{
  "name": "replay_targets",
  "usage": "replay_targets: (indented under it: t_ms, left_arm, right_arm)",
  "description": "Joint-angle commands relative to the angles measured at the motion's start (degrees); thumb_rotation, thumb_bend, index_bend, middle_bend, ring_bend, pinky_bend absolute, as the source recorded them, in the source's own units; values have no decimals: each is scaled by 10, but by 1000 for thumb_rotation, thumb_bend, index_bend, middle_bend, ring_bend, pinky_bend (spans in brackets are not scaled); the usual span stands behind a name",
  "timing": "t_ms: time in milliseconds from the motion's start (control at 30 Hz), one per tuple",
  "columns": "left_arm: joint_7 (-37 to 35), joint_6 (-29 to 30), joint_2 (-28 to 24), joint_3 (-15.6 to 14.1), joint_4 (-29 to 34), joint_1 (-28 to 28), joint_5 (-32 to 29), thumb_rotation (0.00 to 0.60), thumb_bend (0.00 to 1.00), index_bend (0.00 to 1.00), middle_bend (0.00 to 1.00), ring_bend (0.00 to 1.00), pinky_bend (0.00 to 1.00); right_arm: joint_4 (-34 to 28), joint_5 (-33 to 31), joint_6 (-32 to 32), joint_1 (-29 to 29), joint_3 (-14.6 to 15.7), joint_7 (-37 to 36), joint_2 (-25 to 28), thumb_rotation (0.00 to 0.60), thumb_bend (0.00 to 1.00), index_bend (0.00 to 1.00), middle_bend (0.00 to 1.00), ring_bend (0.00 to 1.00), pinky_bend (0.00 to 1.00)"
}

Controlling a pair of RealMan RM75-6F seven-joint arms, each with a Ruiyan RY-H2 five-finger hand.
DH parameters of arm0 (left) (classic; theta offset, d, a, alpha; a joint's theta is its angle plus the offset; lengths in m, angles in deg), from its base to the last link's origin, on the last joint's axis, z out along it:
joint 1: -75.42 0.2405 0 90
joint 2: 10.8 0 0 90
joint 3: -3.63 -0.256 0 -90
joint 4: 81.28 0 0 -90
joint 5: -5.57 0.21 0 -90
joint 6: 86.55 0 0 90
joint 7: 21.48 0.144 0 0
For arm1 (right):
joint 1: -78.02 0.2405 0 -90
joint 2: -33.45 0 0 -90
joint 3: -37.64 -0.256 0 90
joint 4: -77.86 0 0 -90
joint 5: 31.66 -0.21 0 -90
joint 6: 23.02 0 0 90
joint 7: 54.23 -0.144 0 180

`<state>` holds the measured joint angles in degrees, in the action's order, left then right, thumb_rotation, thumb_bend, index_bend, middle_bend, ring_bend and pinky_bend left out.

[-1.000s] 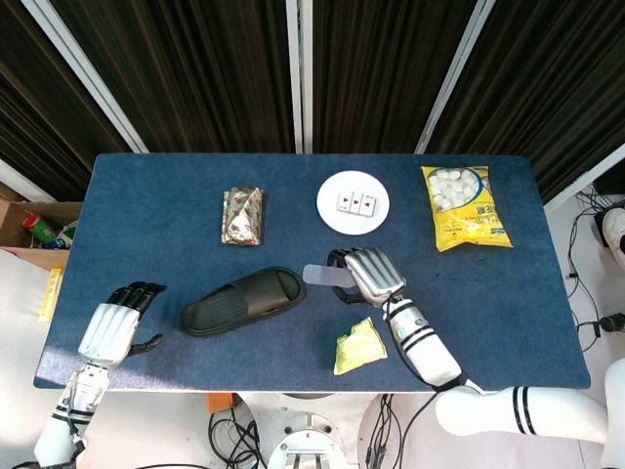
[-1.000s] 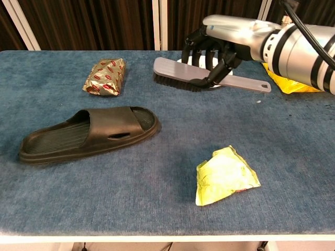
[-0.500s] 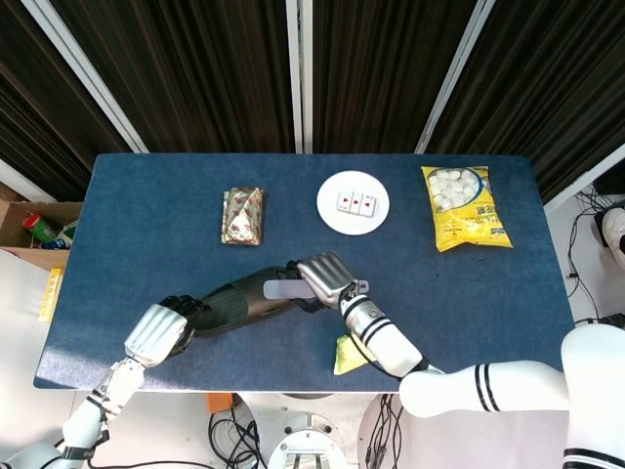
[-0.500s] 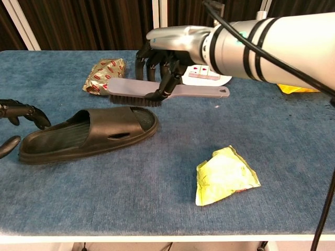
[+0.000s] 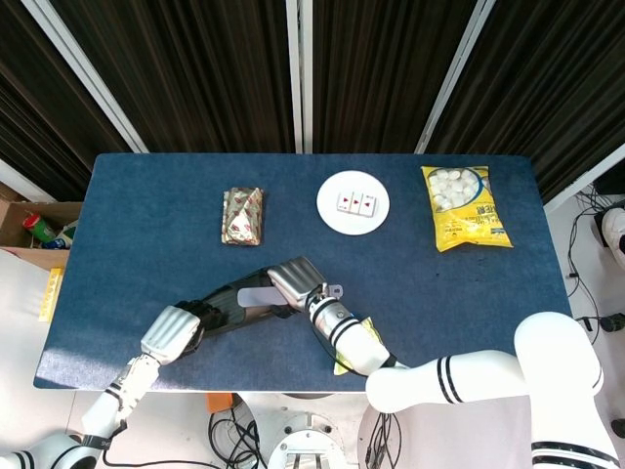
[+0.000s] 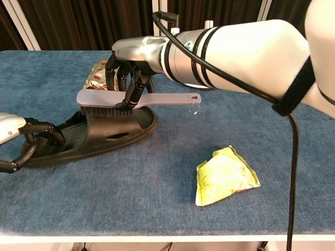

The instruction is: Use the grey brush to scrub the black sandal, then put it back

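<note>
The black sandal lies on the blue table, toe toward the right; in the head view the sandal is largely covered by both hands. My right hand grips the grey brush where its handle meets the head. The bristles press down on the sandal's strap. The brush handle sticks out to the right. My left hand holds the sandal's heel end, fingers curled over its edge.
A crumpled yellow-green wrapper lies at the front right. A gold and red packet sits behind the sandal. A white plate with cards and a yellow snack bag stand at the back.
My right hand has carried the brush left and down onto the sandal's strap. My left hand has moved in and taken hold of the sandal's heel.
</note>
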<state>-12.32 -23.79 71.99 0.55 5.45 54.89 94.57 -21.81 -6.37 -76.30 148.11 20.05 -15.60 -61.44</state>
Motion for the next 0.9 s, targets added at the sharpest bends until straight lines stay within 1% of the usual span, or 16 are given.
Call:
replay_targets:
  t_ms: [33, 267, 567, 767, 900]
  left_arm:
    - [-3, 1, 2, -2, -4, 0, -1, 600, 721, 292, 320, 271, 371]
    - [-10, 2, 4, -6, -8, -1, -4, 600, 729, 292, 320, 271, 371]
    - [-13, 3, 4, -10, -11, -1, -9, 600, 728, 293, 320, 271, 371]
    - [-15, 5, 5, -12, -12, 0, -12, 600, 729, 292, 320, 271, 371]
    - [-15, 4, 6, -12, -13, -1, -12, 600, 729, 293, 320, 271, 371]
  right_arm:
    - [17, -7, 1, 9, 7, -4, -13, 600, 720, 852, 623, 606, 787]
    - [50, -9, -2, 16, 19, -13, -33, 600, 739, 856, 623, 606, 787]
    - [82, -21, -17, 15, 35, -6, -38, 600, 744, 861, 624, 606, 787]
    - [109, -8, -52, 6, 55, 13, -40, 600, 746, 862, 624, 606, 787]
    - [108, 10, -70, -4, 49, 10, -32, 600, 746, 862, 624, 606, 787]
